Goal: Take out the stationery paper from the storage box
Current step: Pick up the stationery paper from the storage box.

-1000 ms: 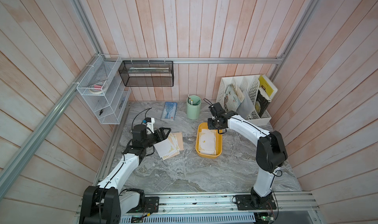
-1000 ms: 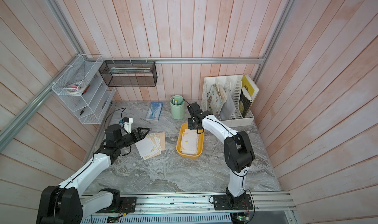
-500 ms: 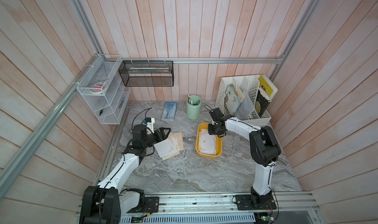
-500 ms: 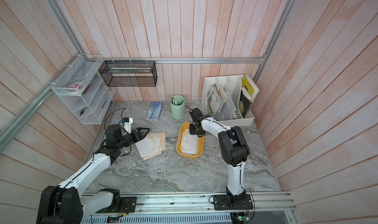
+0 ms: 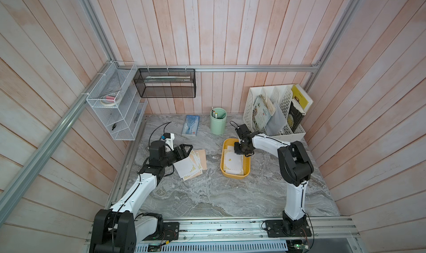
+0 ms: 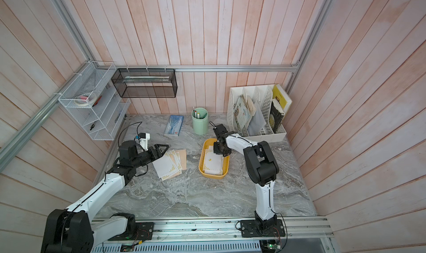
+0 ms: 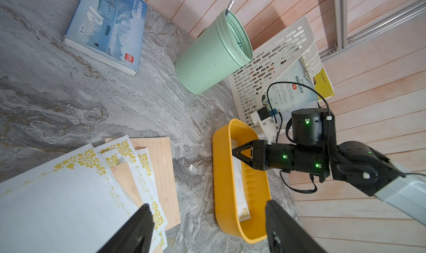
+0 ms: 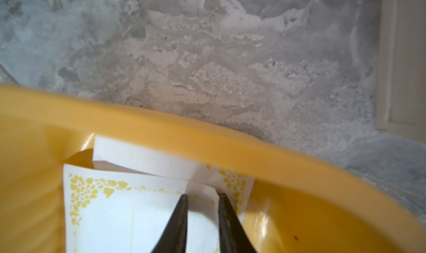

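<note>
Yellow-gold flowers edge the white sheets [image 5: 187, 167] fanned out on the grey table [image 5: 207, 198]. The left pincer [image 7: 207, 203] is by them, spread wide and empty. Further right, more stationery paper [image 5: 234, 163] lies inside the yellow storage box [image 5: 234, 176]. Both top views hide the tips of the right pincer [image 8: 202, 196] in the box. The right wrist view shows them, close together with a hump of white sheet between. I cannot tell if they pinch it.
</note>
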Motion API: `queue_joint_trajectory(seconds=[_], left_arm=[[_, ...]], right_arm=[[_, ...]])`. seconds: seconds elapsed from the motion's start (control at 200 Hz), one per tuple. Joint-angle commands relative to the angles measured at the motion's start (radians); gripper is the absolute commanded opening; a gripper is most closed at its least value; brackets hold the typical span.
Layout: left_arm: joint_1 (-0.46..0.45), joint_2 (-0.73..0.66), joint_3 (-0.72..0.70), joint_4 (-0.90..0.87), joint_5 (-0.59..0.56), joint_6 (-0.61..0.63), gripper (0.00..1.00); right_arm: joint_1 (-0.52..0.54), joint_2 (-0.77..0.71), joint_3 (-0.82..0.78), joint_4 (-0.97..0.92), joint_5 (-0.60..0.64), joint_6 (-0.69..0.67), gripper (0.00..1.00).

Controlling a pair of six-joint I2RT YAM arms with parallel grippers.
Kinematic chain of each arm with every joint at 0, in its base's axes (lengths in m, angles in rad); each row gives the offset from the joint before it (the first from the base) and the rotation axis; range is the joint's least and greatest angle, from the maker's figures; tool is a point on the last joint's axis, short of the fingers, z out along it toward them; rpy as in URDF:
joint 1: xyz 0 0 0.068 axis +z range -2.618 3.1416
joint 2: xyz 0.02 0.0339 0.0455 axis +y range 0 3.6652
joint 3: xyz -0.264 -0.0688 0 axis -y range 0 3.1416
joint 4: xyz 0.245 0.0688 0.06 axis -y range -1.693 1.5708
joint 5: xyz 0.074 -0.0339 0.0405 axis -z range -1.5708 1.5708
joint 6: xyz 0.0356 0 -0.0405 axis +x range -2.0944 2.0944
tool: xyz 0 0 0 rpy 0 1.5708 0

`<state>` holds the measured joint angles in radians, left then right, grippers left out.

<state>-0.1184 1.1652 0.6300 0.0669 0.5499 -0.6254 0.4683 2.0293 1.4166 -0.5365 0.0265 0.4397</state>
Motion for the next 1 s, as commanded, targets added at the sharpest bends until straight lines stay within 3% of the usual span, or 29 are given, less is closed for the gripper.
queue_joint_trajectory(seconds=[0.0,0.135,0.535,0.755,0.995], left_arm=[[0.003,0.007,0.009,-0.001,0.010,-0.001,0.79],[0.003,0.007,0.009,-0.006,0.009,0.003,0.79],[0.003,0.005,-0.012,0.073,0.061,-0.023,0.79],[0.005,0.038,-0.067,0.389,0.283,-0.123,0.80],[0.005,0.102,-0.124,0.822,0.455,-0.289,0.80]], right_arm=[[-0.005,0.029,-0.017,0.004,-0.006,0.002,0.16],[-0.005,0.011,-0.017,0.000,0.016,0.007,0.00],[0.036,-0.260,0.015,-0.023,0.089,-0.014,0.00],[0.068,-0.390,0.050,-0.014,0.027,-0.035,0.00],[0.072,-0.519,0.005,0.136,-0.224,-0.044,0.00]])
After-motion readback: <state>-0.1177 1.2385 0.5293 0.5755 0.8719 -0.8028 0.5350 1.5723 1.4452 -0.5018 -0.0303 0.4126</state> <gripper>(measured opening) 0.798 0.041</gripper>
